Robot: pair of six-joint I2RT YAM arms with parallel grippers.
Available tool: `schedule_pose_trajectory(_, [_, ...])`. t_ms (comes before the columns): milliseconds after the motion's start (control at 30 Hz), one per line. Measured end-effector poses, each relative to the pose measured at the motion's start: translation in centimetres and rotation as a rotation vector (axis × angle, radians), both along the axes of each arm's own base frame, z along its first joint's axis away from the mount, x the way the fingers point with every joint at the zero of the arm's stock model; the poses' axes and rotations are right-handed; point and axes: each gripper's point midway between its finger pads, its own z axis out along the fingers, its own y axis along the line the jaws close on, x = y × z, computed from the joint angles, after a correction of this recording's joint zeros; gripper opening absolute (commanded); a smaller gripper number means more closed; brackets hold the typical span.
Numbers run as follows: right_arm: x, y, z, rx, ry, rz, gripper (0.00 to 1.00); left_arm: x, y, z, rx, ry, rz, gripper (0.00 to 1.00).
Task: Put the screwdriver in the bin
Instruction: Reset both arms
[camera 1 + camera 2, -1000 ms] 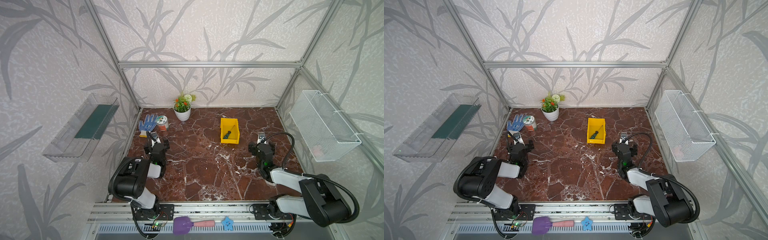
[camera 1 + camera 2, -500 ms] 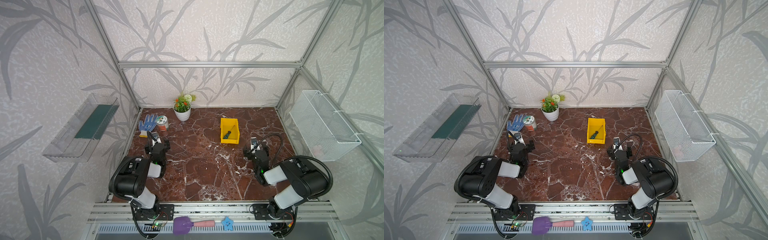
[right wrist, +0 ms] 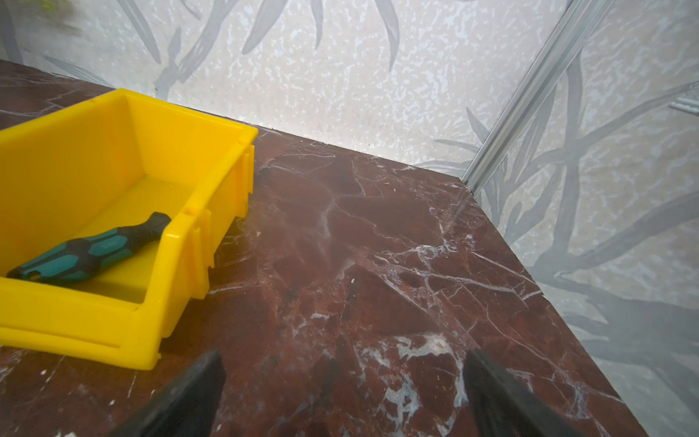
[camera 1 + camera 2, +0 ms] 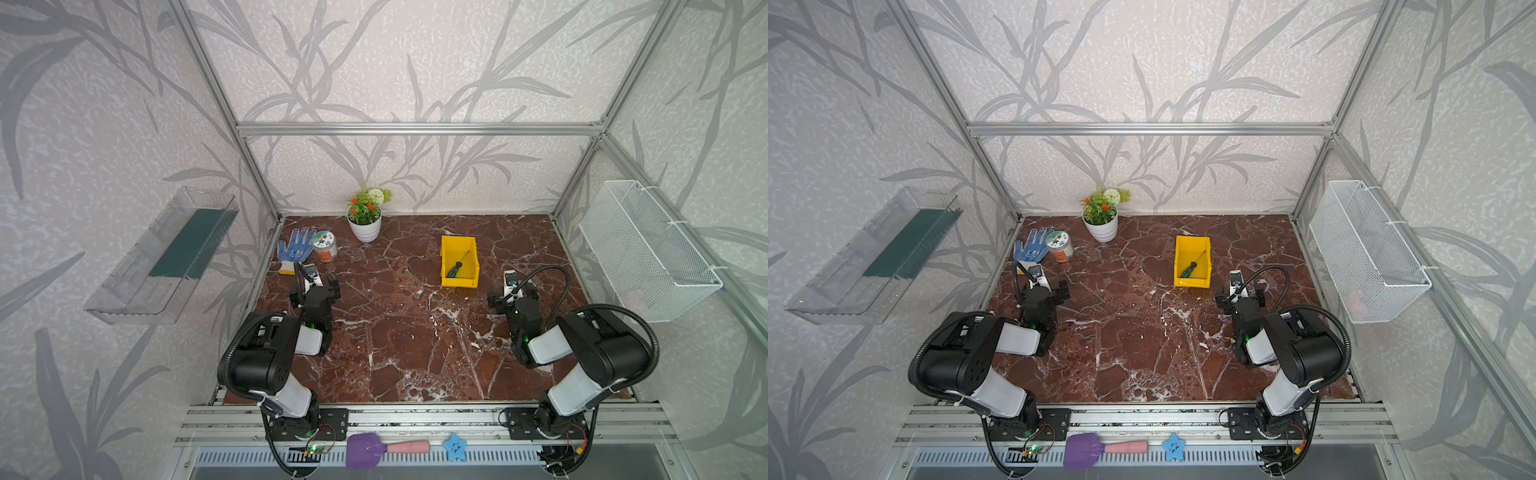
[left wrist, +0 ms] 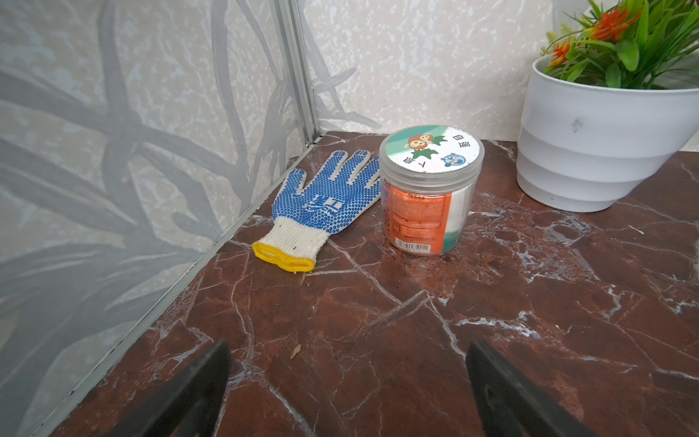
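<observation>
Broadly, red-brown marble bench (image 4: 395, 332) inside a papered frame. Folded low at the front left corner, left arm (image 4: 266, 361), its left gripper (image 5: 346, 352) released, jaws spread wide over bare marble, clasping nothing. Folded low at the front right corner, right arm (image 4: 598, 353), its right gripper (image 3: 342, 359) released as well, jaws wide apart and empty, near the bin's front right corner but apart from it.

Hung on the right wall above the right edge, white wire basket (image 4: 648, 253). Fixed to the left wall, clear tray (image 4: 166, 257).

Right of centre toward the back edge, yellow bin (image 4: 459, 283), lower lip facing the front edge.

At the back edge, left of centre, white flower pot (image 4: 365, 226). Near the back left corner, blue-dotted glove (image 4: 296, 247), with a lidded jar (image 4: 325, 247) just beside it.

Beyond the front edge, on the rail, purple spatula (image 4: 365, 449).

Inside the bin, flat on its floor and slantwise, teal-and-black screwdriver (image 4: 454, 270), handle toward the lip, shaft toward the bin's back right corner.

Just beside the spatula's pink handle, small blue star (image 4: 455, 446).
</observation>
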Motion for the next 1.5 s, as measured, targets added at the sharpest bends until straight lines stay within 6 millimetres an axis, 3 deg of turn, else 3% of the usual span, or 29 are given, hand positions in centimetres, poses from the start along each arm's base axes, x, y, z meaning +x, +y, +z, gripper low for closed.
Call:
schedule_pose_trajectory(267, [2.9, -1.6, 0.9, 0.074, 0.041, -0.026, 0.99, 0.0, 0.0, 0.0, 0.000, 0.000, 0.000, 0.99])
schedule_pose_trajectory(567, [2.6, -1.7, -0.8, 0.110, 0.114, -0.018, 0.99, 0.7, 0.8, -0.3, -0.027, 0.024, -0.010, 0.99])
schedule_pose_trajectory(1500, [2.5, -1.5, -0.9, 0.115, 0.120, -0.010, 0.99, 1.0, 0.8, -1.0, -0.062, 0.053, -0.040, 0.99])
